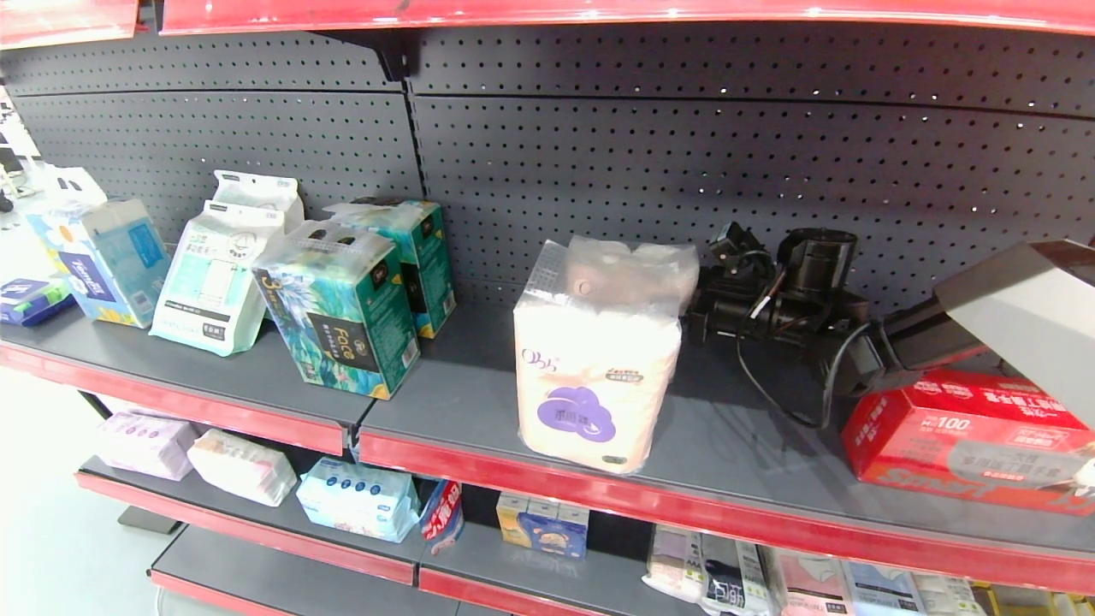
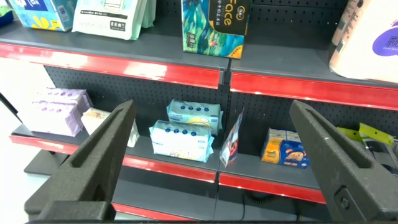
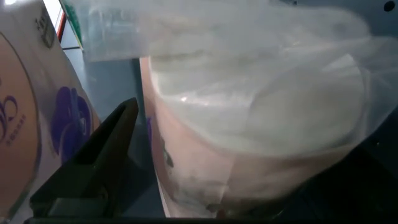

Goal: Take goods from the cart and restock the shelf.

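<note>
A pack of toilet rolls (image 1: 590, 368) in clear plastic with a purple mark stands near the front of the middle shelf (image 1: 479, 402). Plastic film of what looks like a second pack (image 1: 637, 261) rises just behind it. My right gripper (image 1: 727, 291) sits at the back of the shelf beside that film. Up close, a pink-wrapped pack (image 3: 261, 124) lies beside one finger (image 3: 93, 168) with a thin gap between; the jaws stand wide open. My left gripper (image 2: 211, 155) hangs open and holds nothing, facing the lower shelves.
Green tissue boxes (image 1: 342, 308), white packs (image 1: 218, 274) and a blue pack (image 1: 107, 257) stand on the shelf's left part. A red box (image 1: 967, 436) lies at the right under my arm. Lower shelves (image 2: 180, 165) hold wipes and small packs.
</note>
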Controlling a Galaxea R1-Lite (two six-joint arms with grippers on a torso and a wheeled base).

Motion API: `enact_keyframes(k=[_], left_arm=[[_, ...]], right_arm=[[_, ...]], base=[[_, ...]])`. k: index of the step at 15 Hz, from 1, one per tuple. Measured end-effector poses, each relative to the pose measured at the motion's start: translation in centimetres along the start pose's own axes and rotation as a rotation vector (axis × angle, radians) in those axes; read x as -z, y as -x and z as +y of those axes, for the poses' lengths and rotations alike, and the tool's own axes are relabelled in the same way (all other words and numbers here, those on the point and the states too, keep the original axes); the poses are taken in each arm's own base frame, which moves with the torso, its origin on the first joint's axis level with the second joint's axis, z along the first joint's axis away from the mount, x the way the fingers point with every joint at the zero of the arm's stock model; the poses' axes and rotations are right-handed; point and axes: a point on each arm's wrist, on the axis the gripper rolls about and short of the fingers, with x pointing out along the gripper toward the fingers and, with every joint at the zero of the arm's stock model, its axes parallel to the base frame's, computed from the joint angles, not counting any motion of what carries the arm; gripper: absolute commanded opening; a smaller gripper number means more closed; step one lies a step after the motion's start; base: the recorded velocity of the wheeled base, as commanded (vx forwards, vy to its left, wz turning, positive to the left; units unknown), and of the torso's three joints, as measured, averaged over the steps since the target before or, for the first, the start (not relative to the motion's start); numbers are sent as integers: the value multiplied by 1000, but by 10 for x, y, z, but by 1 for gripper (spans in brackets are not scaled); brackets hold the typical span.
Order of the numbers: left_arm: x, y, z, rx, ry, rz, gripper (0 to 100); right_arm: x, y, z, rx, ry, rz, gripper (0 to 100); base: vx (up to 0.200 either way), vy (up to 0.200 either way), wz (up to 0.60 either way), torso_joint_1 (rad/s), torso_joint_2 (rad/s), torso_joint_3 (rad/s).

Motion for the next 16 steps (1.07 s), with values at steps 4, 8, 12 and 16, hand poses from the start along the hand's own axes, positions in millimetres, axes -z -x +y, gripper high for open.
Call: enact_keyframes(k=[4,8,12,16], left_arm=[[0,0,0,0,0,0,100],[0,0,0,0,0,0,100],[0,0,0,0,0,0,100],[0,0,0,0,0,0,100]], right_arm=[[-5,10,0,14,-12,3,100],[-8,27,-2,43,-19,12,100],[-12,50,-3,78,-30,26,100],[-17,72,0,108,-41,37,100]], base=[[0,0,0,0,0,0],[0,0,0,0,0,0],[0,0,0,0,0,0],[0,0,0,0,0,0]])
